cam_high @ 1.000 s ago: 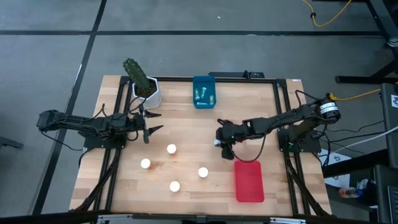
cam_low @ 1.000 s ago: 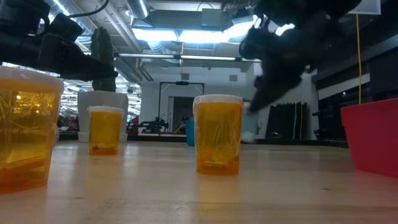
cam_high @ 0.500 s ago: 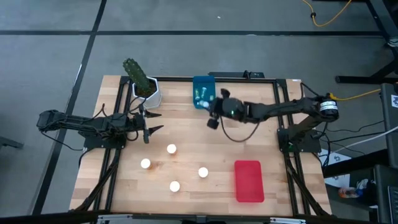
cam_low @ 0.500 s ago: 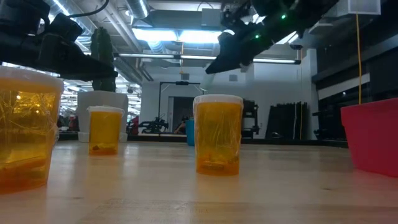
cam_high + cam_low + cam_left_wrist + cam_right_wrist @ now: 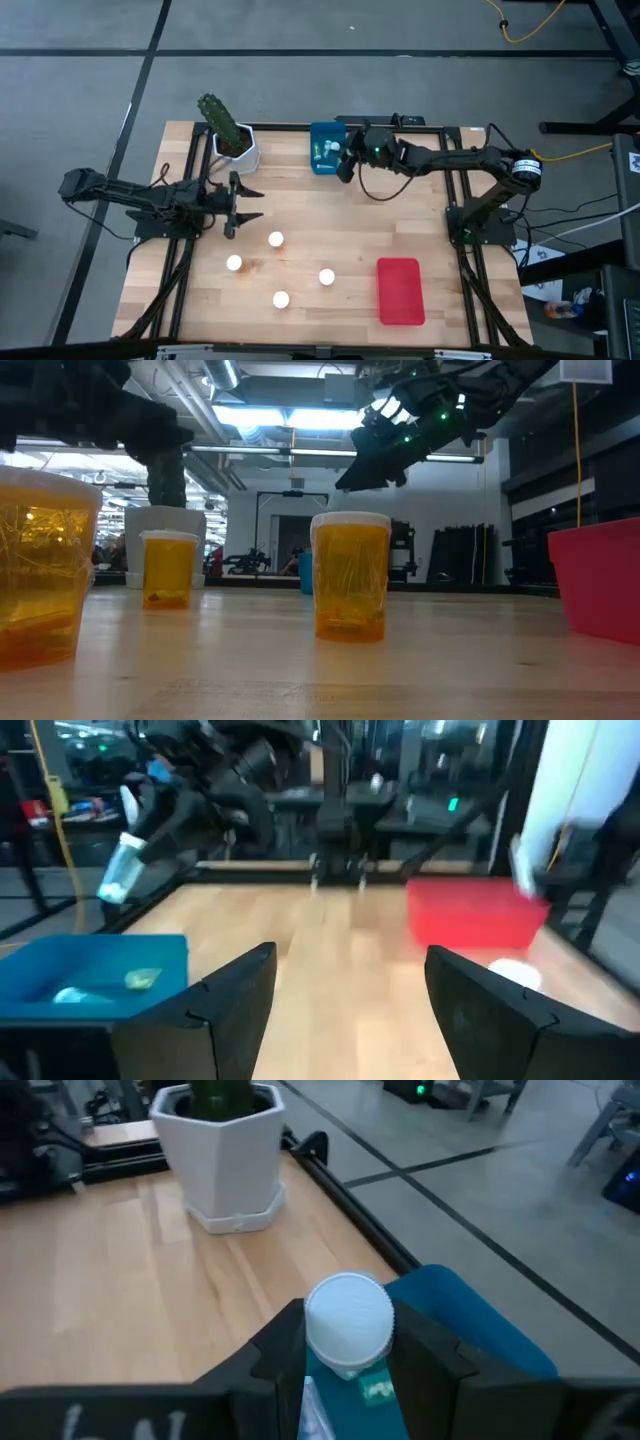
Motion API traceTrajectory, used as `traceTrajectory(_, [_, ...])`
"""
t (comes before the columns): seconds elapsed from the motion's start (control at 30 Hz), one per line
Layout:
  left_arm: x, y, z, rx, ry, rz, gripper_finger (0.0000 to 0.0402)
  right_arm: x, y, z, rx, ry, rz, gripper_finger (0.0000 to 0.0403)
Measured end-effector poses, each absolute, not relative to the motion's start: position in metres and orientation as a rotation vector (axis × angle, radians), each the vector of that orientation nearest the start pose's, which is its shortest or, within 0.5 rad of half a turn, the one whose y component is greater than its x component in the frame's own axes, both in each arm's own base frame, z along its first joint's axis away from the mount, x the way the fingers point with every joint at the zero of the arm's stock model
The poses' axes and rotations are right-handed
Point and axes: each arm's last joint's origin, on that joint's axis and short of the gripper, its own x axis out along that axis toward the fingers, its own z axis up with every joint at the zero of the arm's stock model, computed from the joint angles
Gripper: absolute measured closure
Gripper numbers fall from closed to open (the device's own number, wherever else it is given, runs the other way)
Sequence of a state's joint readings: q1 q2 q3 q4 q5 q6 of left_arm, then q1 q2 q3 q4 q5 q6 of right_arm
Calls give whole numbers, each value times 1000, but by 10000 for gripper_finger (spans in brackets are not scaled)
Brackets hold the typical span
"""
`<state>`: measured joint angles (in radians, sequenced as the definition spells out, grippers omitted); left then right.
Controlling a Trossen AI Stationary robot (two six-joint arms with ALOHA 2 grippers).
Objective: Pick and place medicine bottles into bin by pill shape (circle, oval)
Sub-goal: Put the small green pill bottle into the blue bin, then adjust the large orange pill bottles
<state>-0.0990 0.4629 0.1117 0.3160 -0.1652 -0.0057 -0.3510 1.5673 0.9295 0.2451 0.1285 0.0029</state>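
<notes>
Reaching across the upper middle of the overhead frame, the right gripper [image 5: 345, 163] hangs at the right edge of the blue rectangular plastic bin [image 5: 327, 147], its jaws closed on a small pale greenish medicine bottle with a round white cap [image 5: 348, 1323]. In the right wrist view the cap sits squarely between the two dark fingers [image 5: 275, 1355], which press its sides, and the bottle's body points down toward the bin's blue rim [image 5: 470, 1325]. The left wrist view shows the same bottle [image 5: 122, 870] held tilted in the air above and behind the blue bin [image 5: 95, 970], in which at least two pale bottles already lie on their sides.

Four larger orange-bodied bottles with white caps stand upright on the light wooden table [image 5: 300, 210], in the lower middle of the overhead frame: one at [image 5: 275, 239], one at [image 5: 234, 263], one at [image 5: 326, 276] and one at [image 5: 281, 298], all apart from each other. The red rectangular plastic bin [image 5: 400, 291] lies to their right, near the table's lower right.

The left gripper [image 5: 246, 207] hovers over the table at centre left, jaws spread wide and holding nothing, with the white hexagonal pot holding a green cactus [image 5: 235, 145] above it in the frame.
</notes>
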Motion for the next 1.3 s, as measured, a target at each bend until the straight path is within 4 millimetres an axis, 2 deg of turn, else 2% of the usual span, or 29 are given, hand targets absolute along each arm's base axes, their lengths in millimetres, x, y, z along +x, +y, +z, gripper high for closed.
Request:
traceTrajectory(0.07, [137, -12, 191, 49, 125, 91, 154, 318, -124, 233, 76, 384, -467, 281])
traceTrajectory(0.2, [145, -18, 188, 107, 425, 193, 154, 317, -126, 233, 107, 375, -440, 281])
traceTrajectory(0.33, [146, -25, 196, 0, 612, 232, 154, 317, -127, 234, 105, 367, -445, 281])
traceTrajectory(0.43, [144, -30, 210, -61, 693, 247, 154, 320, -128, 234, 99, 333, -446, 281])
traceTrajectory(0.57, [137, -36, 225, -144, 762, 235, 154, 330, -132, 222, 76, 332, -453, 281])
traceTrajectory(0.7, [127, -41, 226, -259, 873, 216, 154, 347, -143, 205, 33, 416, -521, 280])
traceTrajectory(0.8, [118, -44, 222, -364, 973, 221, 154, 359, -150, 203, -13, 485, -579, 269])
traceTrajectory(1.03, [109, -52, 219, -540, 1072, 251, 154, 372, -154, 226, -13, 602, -575, 225])
traceTrajectory(1.13, [106, -55, 219, -581, 1085, 250, 154, 372, -153, 237, -19, 639, -570, 210])
traceTrajectory(1.3, [102, -63, 218, -675, 1147, 222, 154, 359, -148, 247, -2, 723, -565, 202])
